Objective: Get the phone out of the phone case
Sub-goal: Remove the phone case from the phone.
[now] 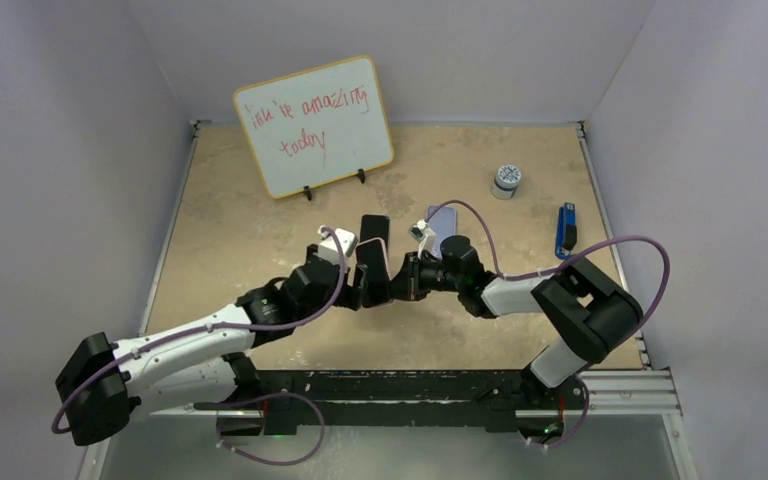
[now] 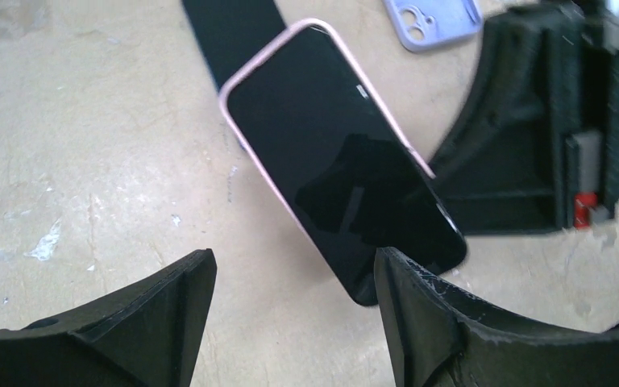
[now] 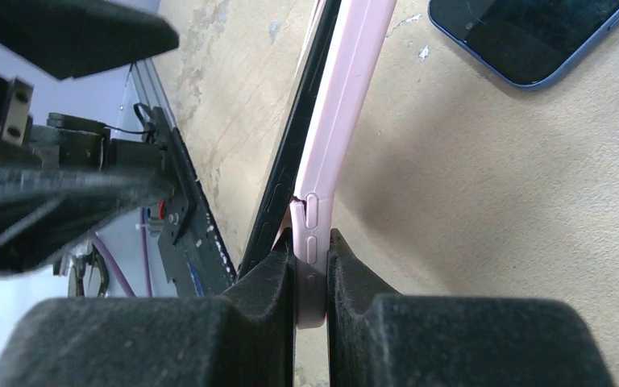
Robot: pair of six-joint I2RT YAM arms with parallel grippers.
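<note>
Overhead looks down, wrist cameras close, sharing cased phone [image 2: 330, 161]

Right gripper [image 3: 310, 270] pinching the pink case [image 3: 346, 121] edge-on

The two black pads are closed on the case's thin side wall, just at its moulded buttons. The black phone [image 3: 290, 161] runs along the case's left side, parted from it near the pads and closer to it farther up. Black arm hardware [image 3: 64, 185] and a purple cable [image 3: 113, 262] fill the left. A second phone [image 3: 532, 36], dark-screened with a blue rim, lies flat on the beige table [image 3: 492, 242] at upper right
</note>
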